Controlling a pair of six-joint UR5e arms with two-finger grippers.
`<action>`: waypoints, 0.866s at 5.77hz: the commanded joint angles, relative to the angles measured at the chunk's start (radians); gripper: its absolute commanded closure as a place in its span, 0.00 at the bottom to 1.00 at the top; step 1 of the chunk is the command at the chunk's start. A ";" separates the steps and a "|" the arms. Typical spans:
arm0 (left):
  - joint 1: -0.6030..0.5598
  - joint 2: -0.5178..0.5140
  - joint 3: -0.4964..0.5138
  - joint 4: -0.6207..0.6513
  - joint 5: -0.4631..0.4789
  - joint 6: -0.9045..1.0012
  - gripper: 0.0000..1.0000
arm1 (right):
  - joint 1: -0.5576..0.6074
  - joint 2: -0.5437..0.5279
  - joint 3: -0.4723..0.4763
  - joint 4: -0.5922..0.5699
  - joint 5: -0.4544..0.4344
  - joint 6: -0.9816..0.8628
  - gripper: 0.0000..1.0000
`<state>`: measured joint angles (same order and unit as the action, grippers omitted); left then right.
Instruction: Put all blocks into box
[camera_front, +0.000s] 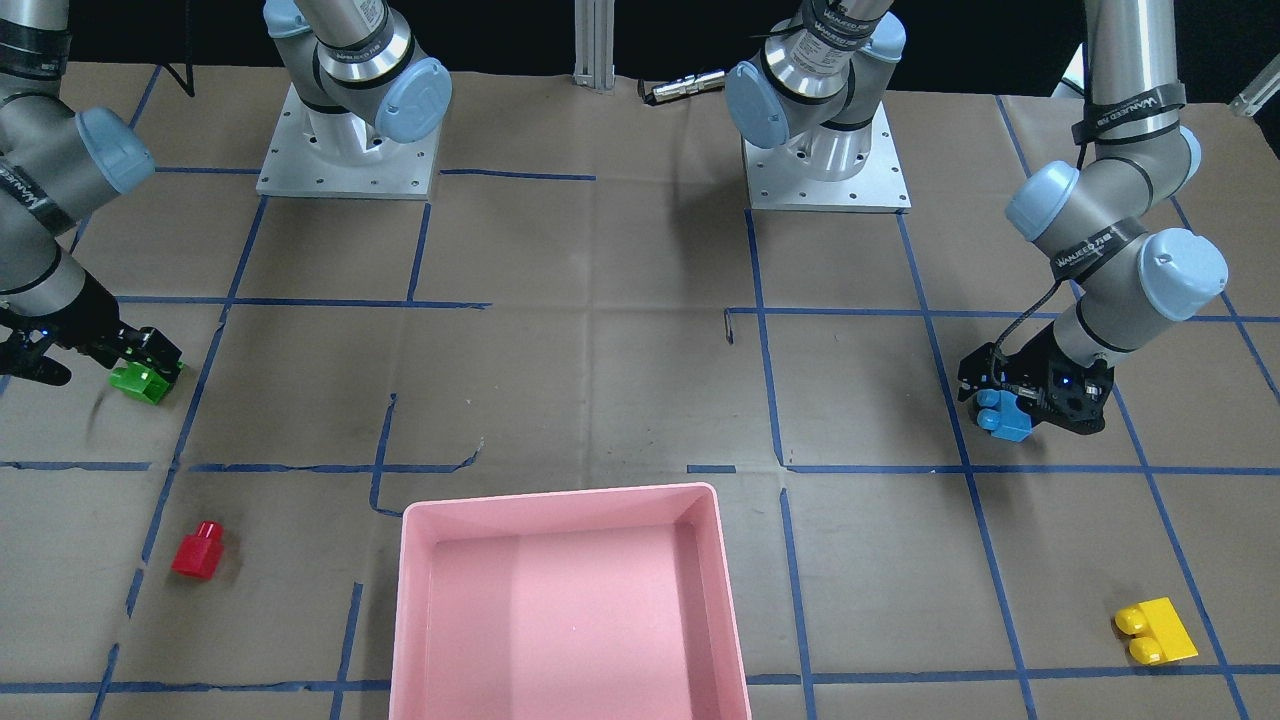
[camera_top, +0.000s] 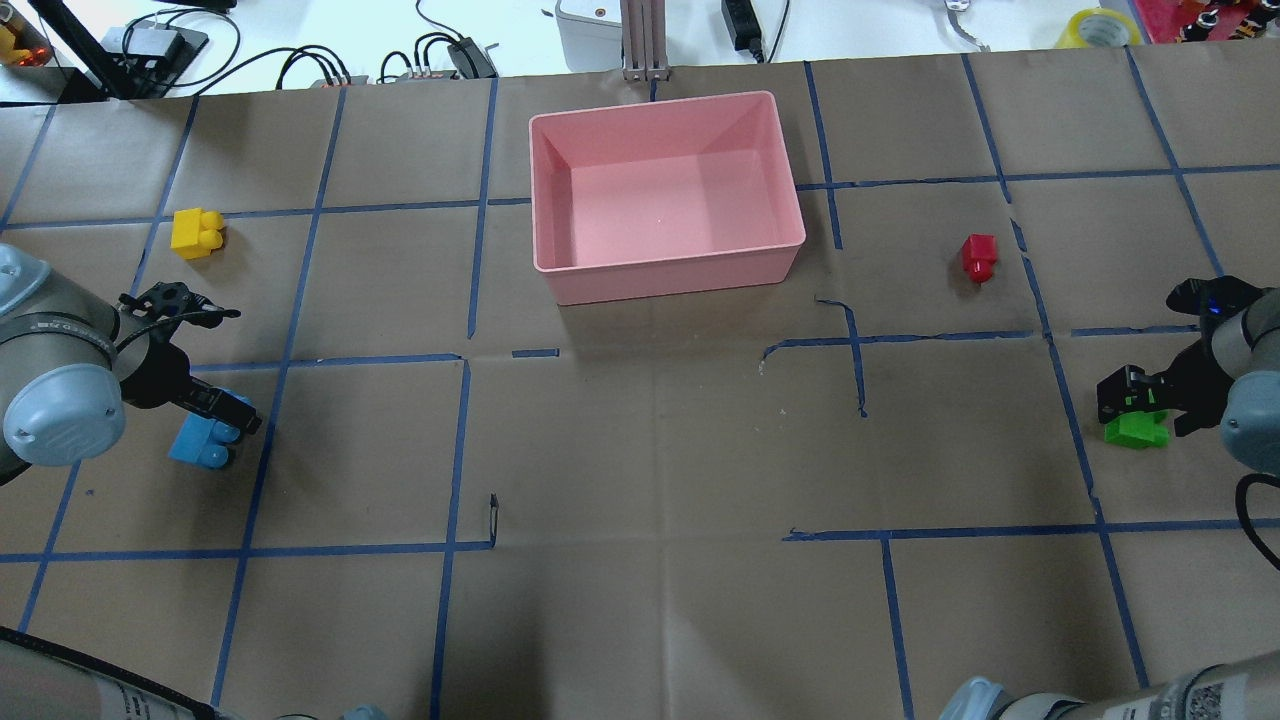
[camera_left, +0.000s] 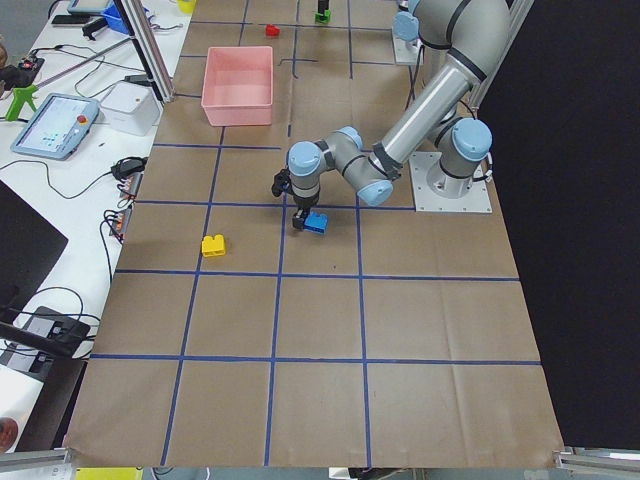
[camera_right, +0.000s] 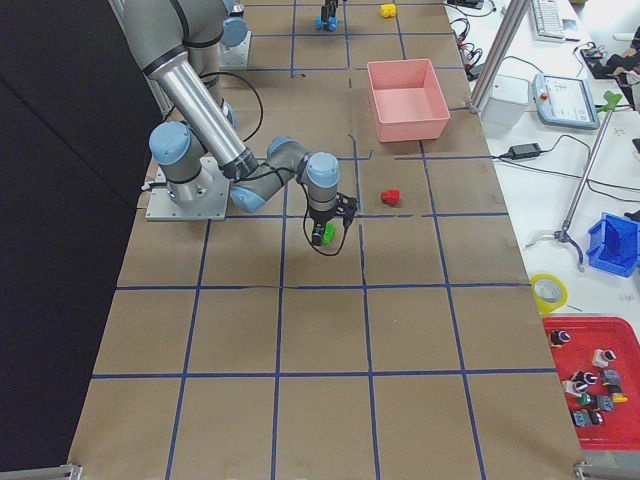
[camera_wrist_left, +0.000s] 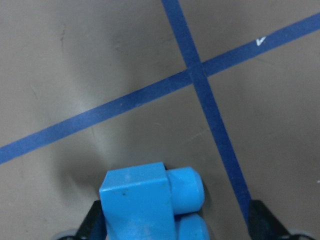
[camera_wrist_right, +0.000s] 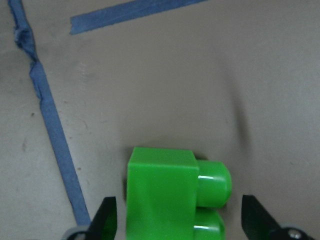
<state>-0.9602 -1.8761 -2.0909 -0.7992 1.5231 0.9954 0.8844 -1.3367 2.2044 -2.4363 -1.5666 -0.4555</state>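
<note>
left claw, spread wide, straddles a glossy blue brick with round studs, lower centre; right claw, equally spread, straddles a smooth green brick.

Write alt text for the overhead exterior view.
An empty pink box sits at far centre; the left gripper is down at the blue block, the right gripper at the green block. The yellow block and red block lie untouched.
</note>
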 joint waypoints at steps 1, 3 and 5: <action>0.029 -0.002 -0.006 -0.002 -0.001 0.018 0.04 | 0.001 0.001 0.000 0.002 -0.009 -0.009 0.51; 0.029 -0.002 -0.006 0.000 -0.004 0.020 0.11 | -0.001 -0.018 -0.012 0.075 -0.054 -0.008 0.92; 0.029 -0.003 -0.003 0.002 -0.004 0.014 0.47 | 0.004 -0.099 -0.108 0.271 -0.104 -0.070 0.96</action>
<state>-0.9312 -1.8788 -2.0952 -0.7987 1.5187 1.0125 0.8858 -1.3971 2.1429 -2.2520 -1.6412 -0.4894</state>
